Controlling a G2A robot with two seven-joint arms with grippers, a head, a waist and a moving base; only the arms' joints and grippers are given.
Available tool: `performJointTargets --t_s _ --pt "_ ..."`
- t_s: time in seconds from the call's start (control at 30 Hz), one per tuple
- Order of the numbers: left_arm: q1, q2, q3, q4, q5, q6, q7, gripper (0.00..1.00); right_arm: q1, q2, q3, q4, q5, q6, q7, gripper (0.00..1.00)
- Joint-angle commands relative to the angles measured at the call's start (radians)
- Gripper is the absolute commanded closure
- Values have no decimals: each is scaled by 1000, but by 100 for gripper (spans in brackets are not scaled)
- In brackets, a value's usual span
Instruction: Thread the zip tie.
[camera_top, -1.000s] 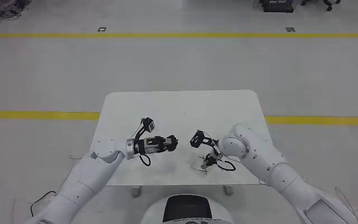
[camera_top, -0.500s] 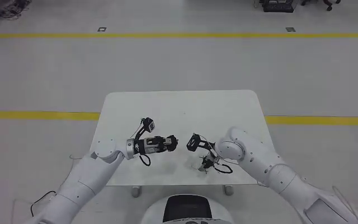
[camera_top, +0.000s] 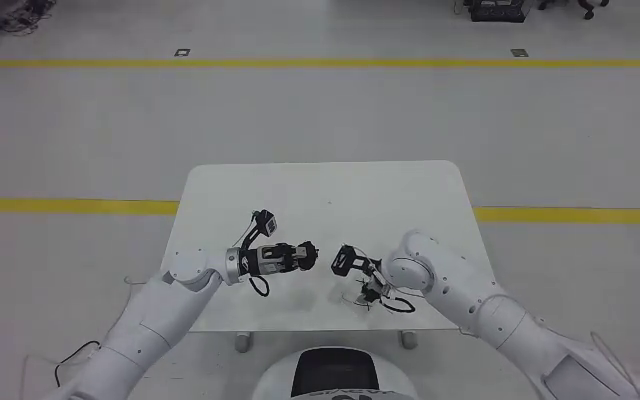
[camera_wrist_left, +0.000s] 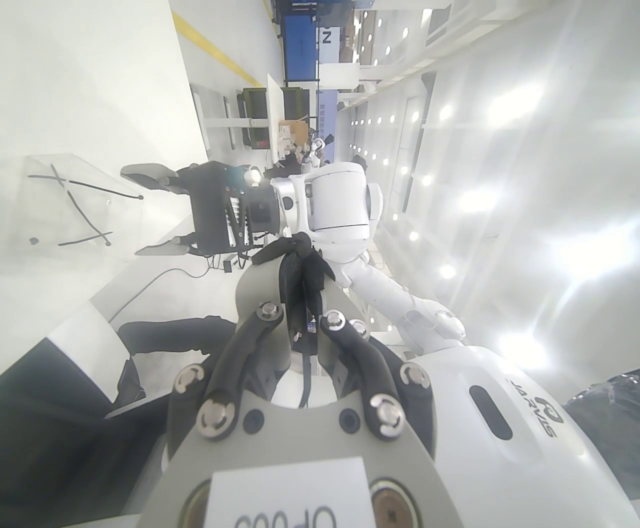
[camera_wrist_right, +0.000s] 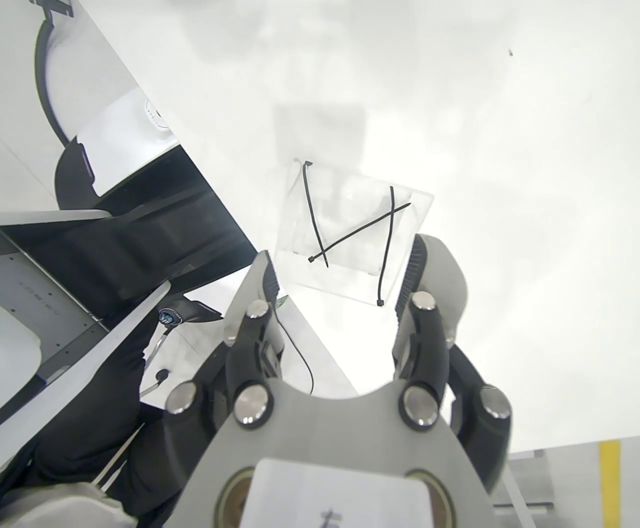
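Gripping a bulky black thing in the closed left tool (camera_wrist_left: 300, 305), holding the right tool (camera_wrist_right: 342, 255) wide near the tray (camera_wrist_right: 330, 285), threading not yet done.

- A big robot lab or hall.
- Wide grey floor (camera_top: 320, 120) with yellow lines (camera_top: 300, 63).
- One white table (camera_top: 330, 185).
- Many ceiling lights (camera_wrist_left: 467, 201).
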Motion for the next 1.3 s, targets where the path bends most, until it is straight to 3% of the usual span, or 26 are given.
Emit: performJointTargets --t_s 0.0,0.43,1.27 --pt "0 0 0 0 0 0 0 100 7 0 -11 7 9 0 -2 64" --pt "0 0 0 0 0 0 0 100 99 -3 -137 107 113 0 -84 72" --pt "0 0 0 0 0 0 0 100 265 -29 -407 213 197 0 -169 67"
